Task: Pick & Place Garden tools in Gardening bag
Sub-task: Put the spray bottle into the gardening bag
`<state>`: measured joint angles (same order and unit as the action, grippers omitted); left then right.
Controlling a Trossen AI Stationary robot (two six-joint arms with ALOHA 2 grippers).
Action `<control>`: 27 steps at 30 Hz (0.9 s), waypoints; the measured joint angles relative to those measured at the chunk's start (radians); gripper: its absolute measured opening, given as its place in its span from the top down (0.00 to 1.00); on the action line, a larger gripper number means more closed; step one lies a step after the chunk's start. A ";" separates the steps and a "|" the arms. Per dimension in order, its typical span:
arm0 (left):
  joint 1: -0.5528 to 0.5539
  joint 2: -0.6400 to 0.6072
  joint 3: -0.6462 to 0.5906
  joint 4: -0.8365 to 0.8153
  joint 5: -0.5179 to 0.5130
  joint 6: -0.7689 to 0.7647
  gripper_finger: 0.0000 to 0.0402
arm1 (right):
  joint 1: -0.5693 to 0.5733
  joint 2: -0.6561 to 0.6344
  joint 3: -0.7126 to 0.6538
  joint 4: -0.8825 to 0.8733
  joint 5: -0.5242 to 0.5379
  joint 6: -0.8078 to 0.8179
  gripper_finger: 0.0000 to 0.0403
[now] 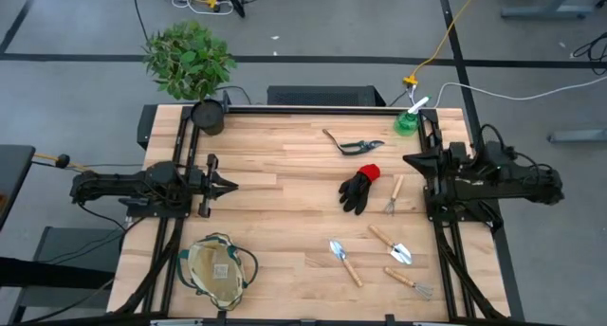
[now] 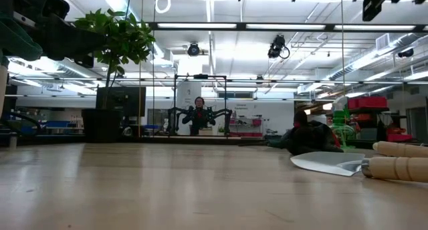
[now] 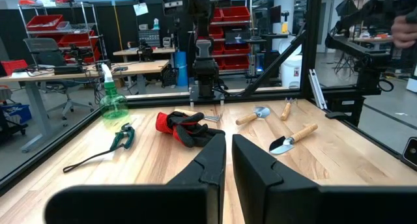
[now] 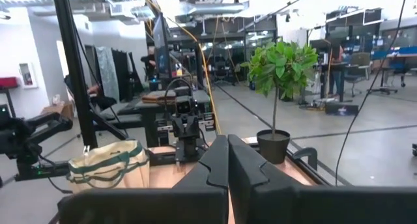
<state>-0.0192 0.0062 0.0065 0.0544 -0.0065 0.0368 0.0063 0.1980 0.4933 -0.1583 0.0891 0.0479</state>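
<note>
Both arms wait at the counter's [image 1: 285, 222] edges, left jaws nearly clenched, right jaws clenched, all empty; garden tools [image 1: 379, 250] lie scattered by the right arm, bag [image 1: 220, 269] near the left.

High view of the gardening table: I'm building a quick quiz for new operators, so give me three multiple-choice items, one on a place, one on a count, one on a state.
1. Where does the gardening bag lie?
A. On the table's near edge by the left arm's side
B. Beside the spray bottle
C. Under the right arm

2. How many wooden-handled tools lie on the table?
A. Two
B. Four
C. Six

3. What is in the left hand and the right hand?
A. Each holds a trowel
B. The right one holds the glove
C. Nothing, both are shut and empty

Answers: 1 A, the bag sits below the left arm in the high view. 2 B, one lies beside the glove and three nearer the front edge. 3 C, both wrist views show the fingers together with nothing between them.
</note>
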 joint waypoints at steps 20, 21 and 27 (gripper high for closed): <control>0.000 0.000 0.000 0.000 0.000 0.000 0.92 | 0.000 0.239 0.455 -0.239 -0.013 0.076 1.00; 0.000 0.000 0.000 0.000 0.000 0.000 0.92 | 0.000 0.246 0.469 -0.247 -0.023 0.075 1.00; 0.000 0.000 0.000 0.000 0.000 0.000 0.92 | 0.000 0.270 0.489 -0.262 -0.037 0.078 1.00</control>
<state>-0.0193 0.0063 0.0066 0.0544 -0.0067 0.0368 0.0063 0.4684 0.9825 -0.4205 0.0517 0.1263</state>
